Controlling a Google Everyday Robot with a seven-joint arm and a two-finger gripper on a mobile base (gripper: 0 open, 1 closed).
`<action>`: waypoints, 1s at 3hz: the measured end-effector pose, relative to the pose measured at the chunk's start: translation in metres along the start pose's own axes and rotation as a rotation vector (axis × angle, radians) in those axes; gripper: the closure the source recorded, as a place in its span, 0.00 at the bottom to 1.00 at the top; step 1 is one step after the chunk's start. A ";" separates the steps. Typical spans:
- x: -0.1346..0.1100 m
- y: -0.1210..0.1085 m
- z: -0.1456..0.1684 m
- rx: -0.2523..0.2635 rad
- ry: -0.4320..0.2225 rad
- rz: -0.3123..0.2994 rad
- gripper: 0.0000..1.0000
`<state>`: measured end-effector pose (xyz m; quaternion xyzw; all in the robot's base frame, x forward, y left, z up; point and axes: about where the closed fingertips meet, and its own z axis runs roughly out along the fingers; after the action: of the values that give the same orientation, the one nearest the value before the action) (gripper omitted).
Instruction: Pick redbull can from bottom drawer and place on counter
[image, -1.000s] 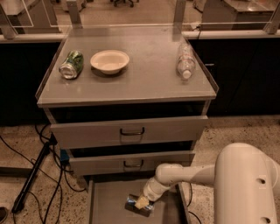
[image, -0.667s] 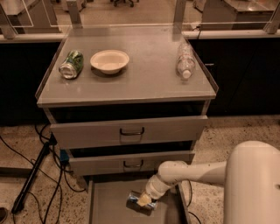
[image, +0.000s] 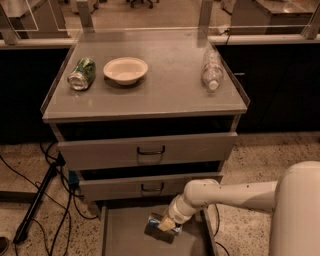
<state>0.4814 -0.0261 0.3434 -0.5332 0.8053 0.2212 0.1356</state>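
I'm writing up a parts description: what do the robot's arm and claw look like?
The arm is smooth, off-white and tubular, with a rounded joint. No cables or markings show. The claw, down in the bottom drawer, looks pale tan.

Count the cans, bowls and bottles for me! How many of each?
Cans: 2, the green metal can lying on the grey counter and the slim blue-and-silver redbull can in the grey bottom drawer, where the gripper is, right at it.
Bowls: 1, the round cream bowl on the counter.
Bottles: 1, the clear plastic bottle lying on the counter.
Total: 4.
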 end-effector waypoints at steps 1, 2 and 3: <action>-0.002 0.005 -0.010 0.014 0.010 0.003 1.00; -0.012 0.012 -0.055 0.059 0.004 -0.022 1.00; -0.024 0.030 -0.111 0.125 -0.021 -0.079 1.00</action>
<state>0.4651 -0.0528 0.4565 -0.5525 0.7945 0.1706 0.1856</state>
